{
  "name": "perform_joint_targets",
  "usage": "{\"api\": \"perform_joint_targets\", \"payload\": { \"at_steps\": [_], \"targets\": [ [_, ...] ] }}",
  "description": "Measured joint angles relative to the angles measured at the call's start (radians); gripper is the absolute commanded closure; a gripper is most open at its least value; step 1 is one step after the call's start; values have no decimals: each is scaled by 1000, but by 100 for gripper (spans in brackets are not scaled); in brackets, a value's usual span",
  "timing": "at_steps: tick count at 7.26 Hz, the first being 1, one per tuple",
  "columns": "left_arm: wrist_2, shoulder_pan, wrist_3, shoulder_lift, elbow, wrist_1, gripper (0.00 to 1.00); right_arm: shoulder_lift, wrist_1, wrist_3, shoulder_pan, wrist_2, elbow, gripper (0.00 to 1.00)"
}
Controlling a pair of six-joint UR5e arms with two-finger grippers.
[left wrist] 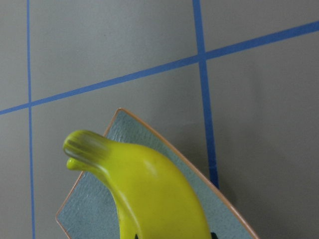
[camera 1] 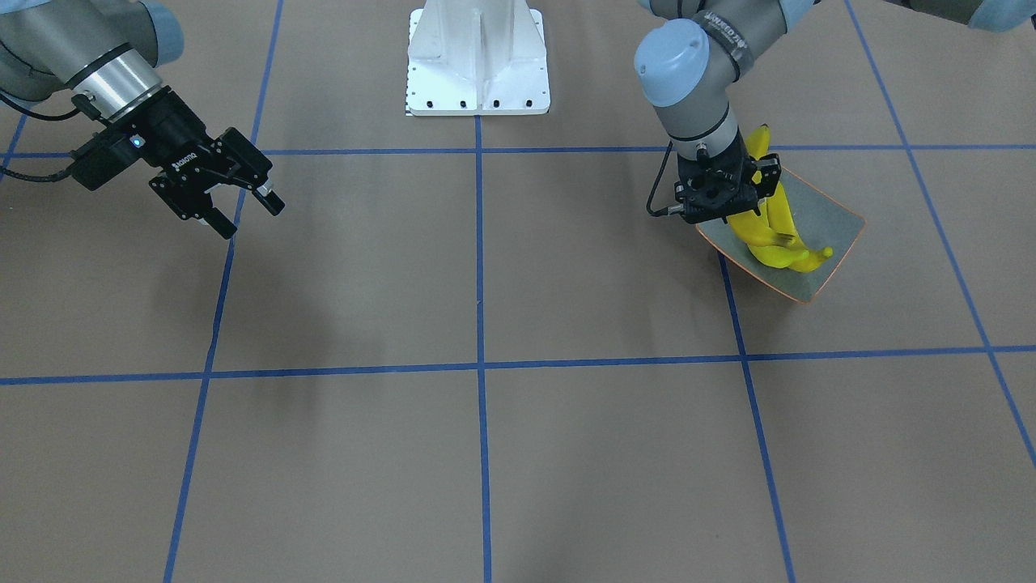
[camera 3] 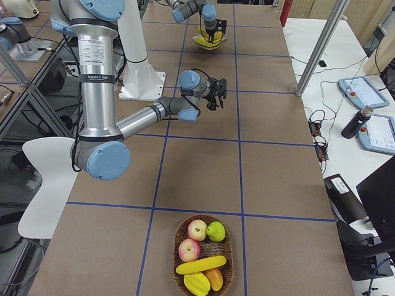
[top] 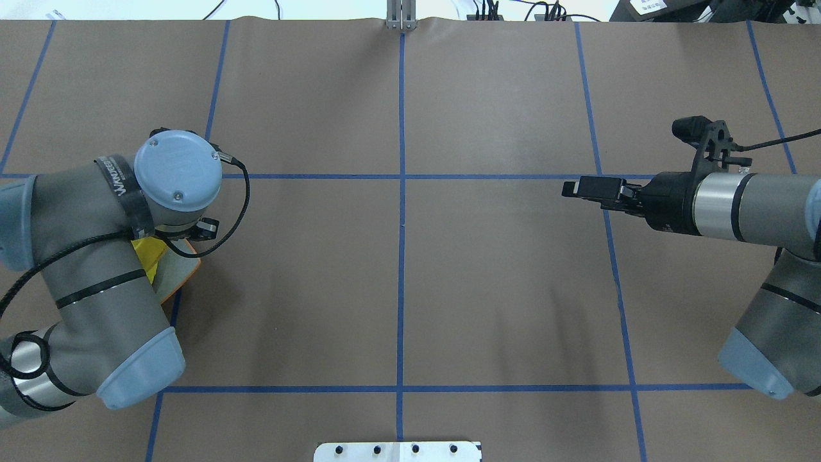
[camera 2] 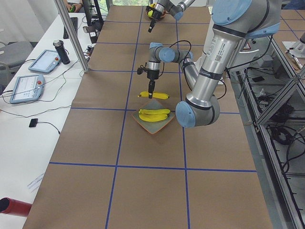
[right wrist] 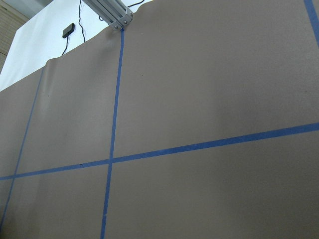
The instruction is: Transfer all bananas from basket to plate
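Observation:
My left gripper is shut on a yellow banana and holds it just above the plate, a grey-green dish with an orange rim. In the exterior left view the held banana hangs level over two bananas lying on the plate. The left wrist view shows that banana close up over the plate. One more banana lies in the wicker basket at the table's right end. My right gripper is open and holds nothing, far from both.
The basket also holds apples and other fruit. The robot's white base stands at the table's middle edge. Blue tape lines cross the brown table cover. Tablets and cables lie on side benches beyond the table.

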Motion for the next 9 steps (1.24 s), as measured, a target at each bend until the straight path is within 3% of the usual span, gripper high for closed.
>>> {"api": "perform_joint_targets", "payload": {
  "at_steps": [5, 6, 7, 8, 9],
  "targets": [
    [14, 22, -7, 0, 78, 5, 100, 1, 0, 0, -1, 1, -9, 0],
    [25, 22, -6, 0, 87, 5, 73, 3, 1, 0, -1, 1, -16, 0],
    [31, 22, -5, -1, 100, 5, 30, 4, 3, 0, -1, 1, -21, 0],
    [34, 22, -4, -2, 107, 5, 1, 5, 4, 0, -2, 1, -24, 0],
    [36, 22, -3, -3, 110, 4, 0, 7, 5, 0, -3, 0, -26, 0]
  ]
}}
